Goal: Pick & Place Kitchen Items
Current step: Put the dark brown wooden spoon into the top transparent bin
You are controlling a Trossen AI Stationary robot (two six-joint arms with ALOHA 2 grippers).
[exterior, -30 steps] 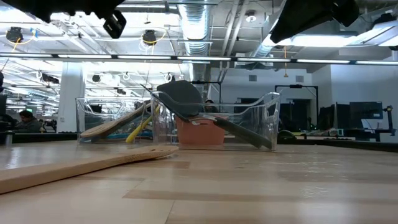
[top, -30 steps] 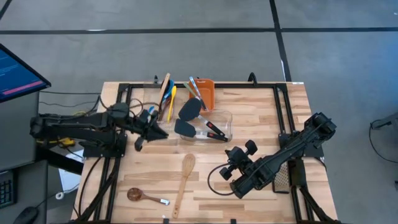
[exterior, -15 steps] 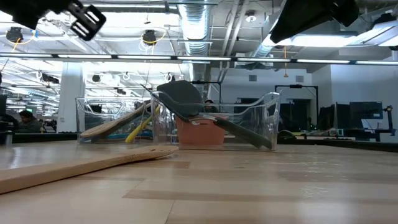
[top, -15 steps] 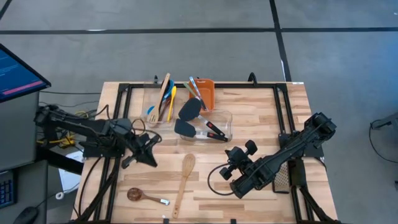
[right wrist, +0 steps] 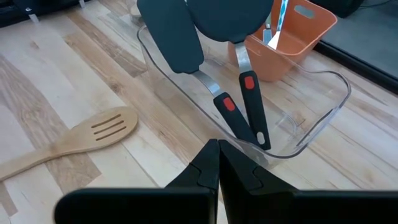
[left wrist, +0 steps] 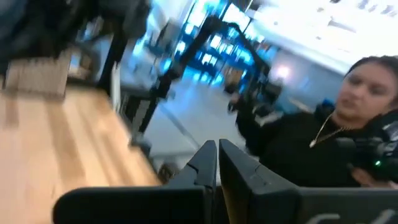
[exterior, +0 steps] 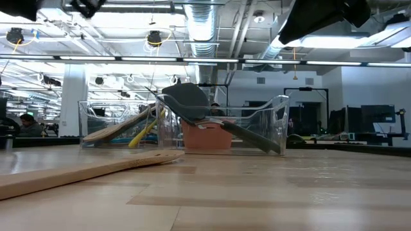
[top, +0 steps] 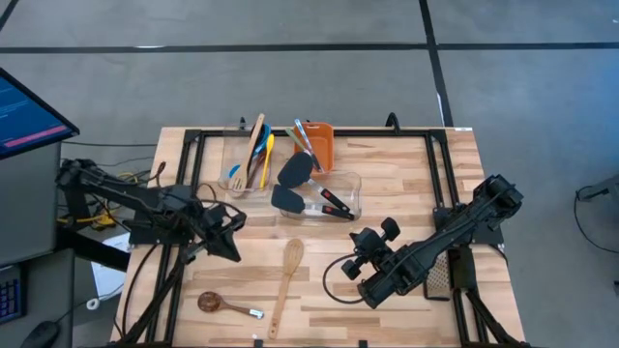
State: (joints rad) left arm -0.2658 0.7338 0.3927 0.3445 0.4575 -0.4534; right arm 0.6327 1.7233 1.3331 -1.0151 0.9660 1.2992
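My left gripper (top: 230, 235) sits clenched on nothing, near the table's left edge and about midway along it; my right gripper (top: 360, 259) is pinched closed too, empty, parked toward the near right part of the table, pointing at the clear tub (top: 346, 201).

Still loose: the wooden slotted spatula (top: 286, 277) near the near edge, centre-left, and a small wooden spoon (top: 217, 304) by the near-left corner. Already binned: two black turners (top: 293, 184) in the clear tub, a wooden spoon, yellow and blue utensils (top: 253, 153) in the far-left tub, more in the orange bin (top: 322, 143) by the far edge.

Risks, as I judge them: with the fingers closed I'd just shove the spatula if I came down on it now, so I must open first; its thin flat handle lies flush on the wood and could slip or pivot; the turner heads lean over the tub rim, so a careless drop could knock them out; the right arm sits close to the spatula's head, so it's a clash hazard.

Hard to read: left wrist view is blurred, only a person in dark clothes beyond the table; low view cuts both arms off at the top; the small spoon's handle end is too small to make out.
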